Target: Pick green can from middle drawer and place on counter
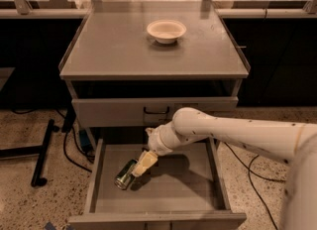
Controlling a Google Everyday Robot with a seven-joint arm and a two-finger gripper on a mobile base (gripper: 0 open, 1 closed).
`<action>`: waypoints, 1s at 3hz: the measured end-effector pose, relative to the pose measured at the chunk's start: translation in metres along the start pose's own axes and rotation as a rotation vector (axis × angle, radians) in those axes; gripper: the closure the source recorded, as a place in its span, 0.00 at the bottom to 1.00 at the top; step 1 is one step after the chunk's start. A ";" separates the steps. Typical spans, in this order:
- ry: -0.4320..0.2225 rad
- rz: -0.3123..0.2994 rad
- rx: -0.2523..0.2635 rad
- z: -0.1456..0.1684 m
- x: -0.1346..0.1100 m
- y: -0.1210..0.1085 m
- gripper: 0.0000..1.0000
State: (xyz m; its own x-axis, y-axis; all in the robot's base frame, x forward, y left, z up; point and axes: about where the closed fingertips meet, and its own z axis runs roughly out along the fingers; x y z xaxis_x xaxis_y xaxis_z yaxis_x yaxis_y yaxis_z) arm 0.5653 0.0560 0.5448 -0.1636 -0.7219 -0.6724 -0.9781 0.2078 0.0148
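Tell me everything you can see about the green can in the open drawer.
The green can is small, shiny green metal with a silvery end. It lies on its side at an angle on the bare floor of the open middle drawer, left of centre. The cream pincer sits at its upper right end, seemingly touching it.
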 end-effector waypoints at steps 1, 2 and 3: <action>0.014 0.003 -0.036 0.053 0.014 -0.027 0.00; 0.041 0.004 -0.072 0.096 0.034 -0.041 0.00; 0.055 -0.008 -0.106 0.122 0.048 -0.044 0.00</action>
State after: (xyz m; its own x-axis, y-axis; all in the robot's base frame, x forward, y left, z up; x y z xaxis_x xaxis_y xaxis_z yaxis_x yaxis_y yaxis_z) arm 0.6160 0.0926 0.4216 -0.1602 -0.7592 -0.6308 -0.9869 0.1338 0.0897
